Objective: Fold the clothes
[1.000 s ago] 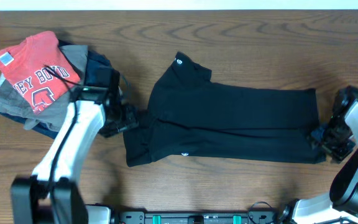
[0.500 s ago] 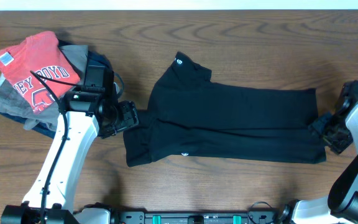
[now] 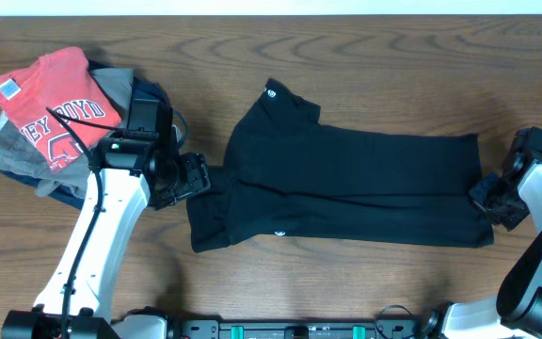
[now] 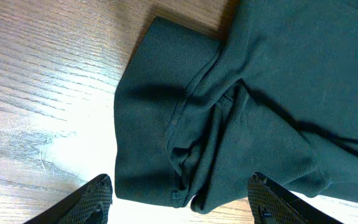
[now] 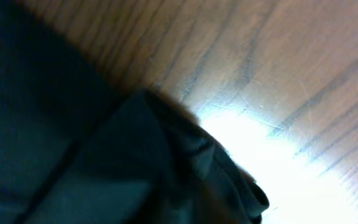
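The left gripper (image 4: 179, 194) hangs wide open, holding nothing. Just under it lies a sleeve (image 4: 145, 118) of the soft black short-sleeved T-shirt (image 3: 346, 184), spread flat on the brown wooden table (image 3: 365, 56). At the shirt's far end the right gripper (image 3: 489, 200) is shut tight and looks pinched on the bottom corner. I think the grabbing is half done. Next, the left one must drop and pinch the sleeve.

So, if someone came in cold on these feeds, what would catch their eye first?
The black T-shirt lies stretched lengthwise across the middle of the wooden table, with a tool at each end. The left tool is open by a sleeve, and the right tool is shut at the hem corner, where the fabric bunches. Next comes the red T-shirt with white lettering, on top of a pile at the far left.
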Robot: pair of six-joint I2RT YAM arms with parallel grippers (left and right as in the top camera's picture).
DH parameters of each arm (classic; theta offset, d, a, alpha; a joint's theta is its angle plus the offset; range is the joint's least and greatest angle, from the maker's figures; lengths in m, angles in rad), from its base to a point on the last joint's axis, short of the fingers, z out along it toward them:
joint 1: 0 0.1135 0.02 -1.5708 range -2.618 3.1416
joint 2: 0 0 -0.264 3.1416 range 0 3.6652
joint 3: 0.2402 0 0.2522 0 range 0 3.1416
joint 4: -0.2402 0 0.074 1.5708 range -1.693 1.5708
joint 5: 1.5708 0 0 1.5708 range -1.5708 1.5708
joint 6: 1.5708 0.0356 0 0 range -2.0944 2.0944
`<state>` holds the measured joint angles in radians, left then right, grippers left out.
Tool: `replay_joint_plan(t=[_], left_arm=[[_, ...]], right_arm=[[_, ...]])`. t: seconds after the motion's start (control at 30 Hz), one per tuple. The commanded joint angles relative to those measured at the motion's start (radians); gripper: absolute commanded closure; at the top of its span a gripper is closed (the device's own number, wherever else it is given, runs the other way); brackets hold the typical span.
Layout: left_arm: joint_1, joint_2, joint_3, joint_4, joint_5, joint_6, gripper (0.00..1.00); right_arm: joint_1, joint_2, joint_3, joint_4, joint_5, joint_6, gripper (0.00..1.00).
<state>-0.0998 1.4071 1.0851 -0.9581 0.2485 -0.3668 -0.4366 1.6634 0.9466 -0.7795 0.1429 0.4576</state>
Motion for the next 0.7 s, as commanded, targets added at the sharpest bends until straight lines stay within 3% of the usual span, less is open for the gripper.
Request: replay_joint_plan(t=[0.0,0.2,0.4,0.53,0.67], left_arm=[[0.004,0.002,0.007,-0.002,0.005,-0.005,0.28],[0.004,0.002,0.007,-0.002,0.005,-0.005,0.28],[0.004,0.002,0.007,0.004,0.005,-0.005,0.28],[0.004,0.002,0.007,0.006,0.005,-0.006,0.28],[0.004,0.002,0.007,0.013,0.005,-0.006,0.28]], right_arm=[[-0.009,0.008,-0.008,0.001,-0.002,0.001,0.99],[-0.009,0.008,-0.008,-0.002,-0.015,-0.001,0.99],[-0.009,0.008,-0.008,0.116,-0.306,-0.104,0.99],[-0.009,0.008,-0.008,0.184,-0.320,-0.069,0.98],[-0.009,0.008,-0.008,0.219,-0.307,-0.069,0.85]])
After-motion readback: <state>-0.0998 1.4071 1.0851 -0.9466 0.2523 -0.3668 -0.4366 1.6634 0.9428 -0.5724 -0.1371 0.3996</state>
